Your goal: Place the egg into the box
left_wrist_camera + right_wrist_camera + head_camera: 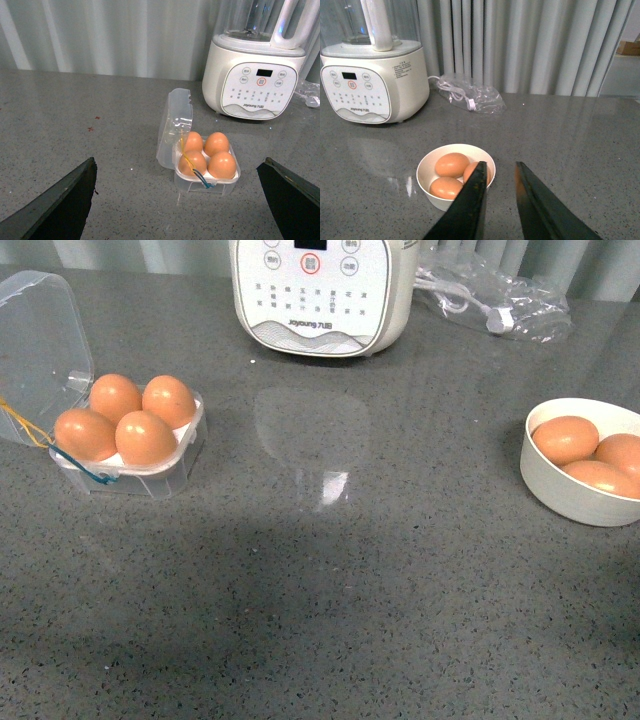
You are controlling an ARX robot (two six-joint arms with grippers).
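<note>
The clear plastic box (185, 468) stands at the left of the grey counter with its hinged lid (38, 350) open and a brown egg (146, 437) in each of its four slots. Yellow and blue elastic bands (80, 466) hang at its front left. The box shows in the left wrist view (205, 185) too, ahead of my left gripper (180, 172), which is open, empty and apart from it. My right gripper (499, 167) is partly open, holds nothing and hovers near a white bowl (427, 187) with three brown eggs (452, 164). Only the tip of my right gripper shows in the front view.
The white bowl (560, 495) of eggs sits at the right edge in the front view. A white blender base (320, 295) stands at the back centre. A clear plastic bag with a cable (495, 300) lies at the back right. Curtains hang behind the counter.
</note>
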